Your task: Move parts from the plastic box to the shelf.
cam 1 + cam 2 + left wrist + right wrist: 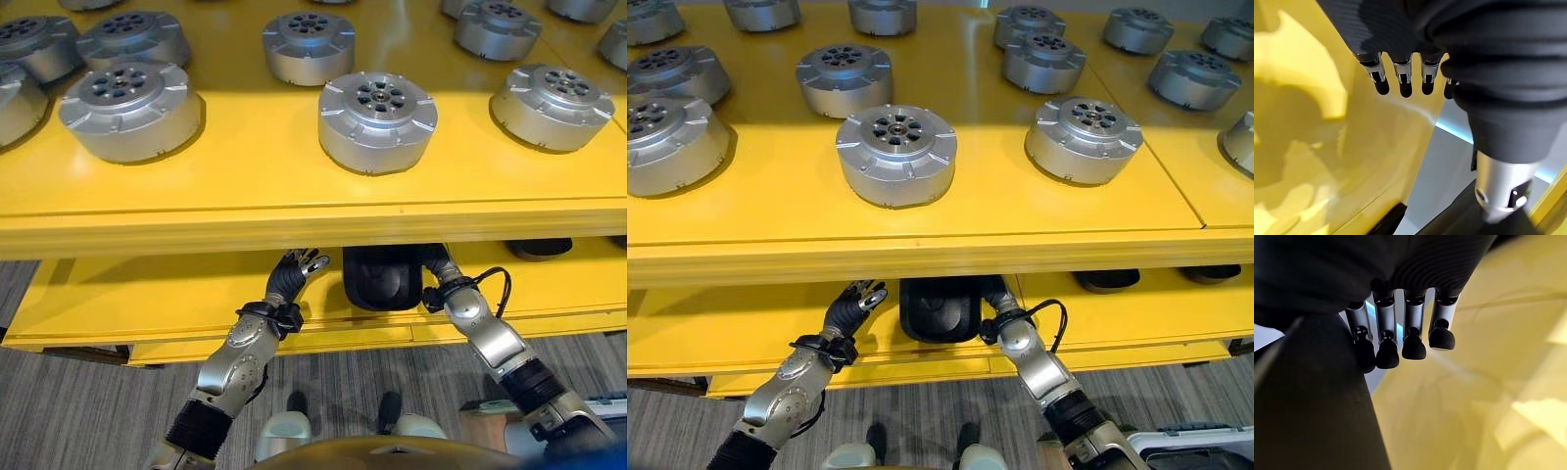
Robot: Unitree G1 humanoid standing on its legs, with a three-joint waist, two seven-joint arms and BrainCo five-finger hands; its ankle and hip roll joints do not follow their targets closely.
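Observation:
A black rounded part [382,277] is held in my right hand over the lower level of the yellow shelf [147,294], half hidden under the top board. My right hand [438,266] is against its right side, with curled fingers [1414,333] gripping its dark edge [1312,406] in the right wrist view. My left hand [294,272] hovers a little to the left of the part, apart from it, its fingers [1403,78] straight and holding nothing. A corner of the plastic box [1195,441] shows at the lower right.
Several silver round parts stand on the top board [265,196], the nearest [377,119] right above the black part. Further dark parts [1107,279] lie on the lower level to the right. Grey carpet [78,411] lies below the shelf.

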